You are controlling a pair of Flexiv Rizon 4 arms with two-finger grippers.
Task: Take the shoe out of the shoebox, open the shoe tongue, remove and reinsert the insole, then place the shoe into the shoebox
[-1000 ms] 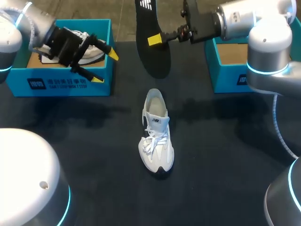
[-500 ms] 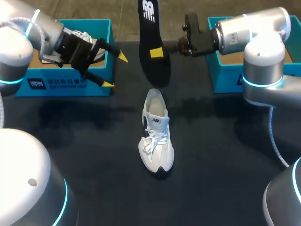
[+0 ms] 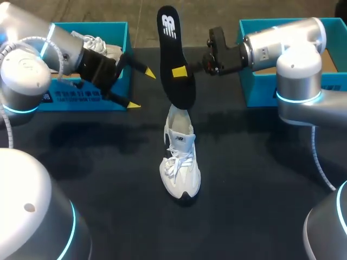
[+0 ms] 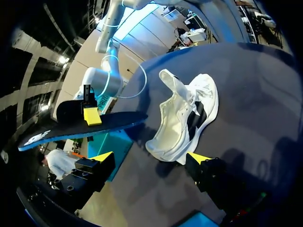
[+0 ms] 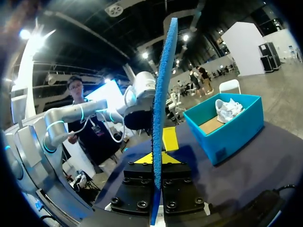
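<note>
Black cloth covers the table [image 3: 249, 179], and the white shoe [image 3: 180, 162] stands upright at its middle, toe with a dark tip toward the robot, white laces tied, tongue raised, heel opening facing away.

The insole [image 3: 176, 59] hangs above and behind that heel, held nearly upright. Its top face is black with a white mark at the far end. The right gripper [image 3: 179, 72] is clamped on it about midway, one yellow tip flat on the black face. Whether the insole's lower end touches the heel cannot be told.

The left gripper [image 3: 141, 88] hangs with fingers spread wide and holding nothing, in front of the left shoebox [image 3: 122, 32], which holds a second shoe [image 3: 103, 46]. The right shoebox [image 3: 255, 89] sits under the right arm.

From the right wrist, the insole [image 5: 158, 118] shows edge-on, a thin blue strip rising from the right gripper [image 5: 158, 158], with the left shoebox [image 5: 236, 125] and second shoe [image 5: 228, 108] beyond.

From the left wrist, the shoe [image 4: 184, 118] lies ahead of the left gripper [image 4: 150, 158], showing dark side stripes, and the insole [image 4: 80, 132] has a blue rim.
</note>
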